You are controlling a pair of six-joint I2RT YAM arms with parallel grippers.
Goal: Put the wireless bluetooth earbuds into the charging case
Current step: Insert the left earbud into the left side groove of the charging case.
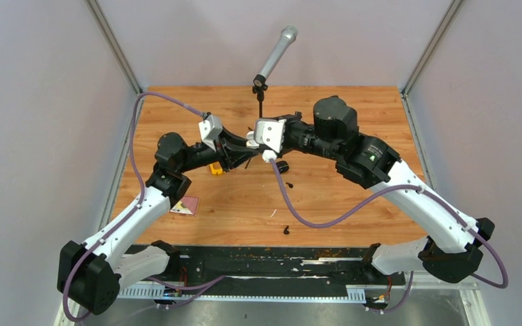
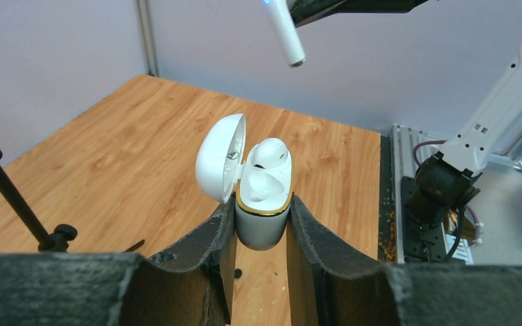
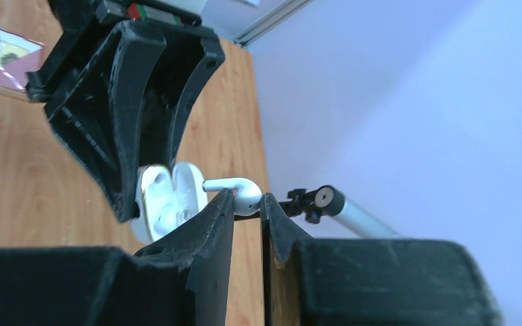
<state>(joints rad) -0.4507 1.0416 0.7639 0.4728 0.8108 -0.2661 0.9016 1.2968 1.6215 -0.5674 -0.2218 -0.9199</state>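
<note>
Earbud (image 3: 236, 189) pinched in right hand (image 3: 248, 204), stem toward open case (image 2: 263, 227) gripped by left hand (image 2: 262, 209).

Held between left gripper (image 2: 262, 204) fingers: charging case (image 2: 262, 229), lid (image 2: 216, 157) swung open. Seated inside case: first earbud (image 2: 270, 153). Pinched in right gripper (image 3: 248, 202): second earbud (image 3: 242, 190), held above case, apart. Laid on table (image 1: 353, 217), near-left: card (image 1: 185, 206).

Wide overhead view; close wrist views share case (image 2: 264, 227).

Left arm (image 1: 136, 214) and right arm (image 1: 418, 197) reach inward. Left black 2-finger gripper (image 2: 260, 204) clamps white charging case (image 2: 262, 229); right black gripper (image 3: 247, 198) pinches white earbud (image 3: 243, 190).
</note>
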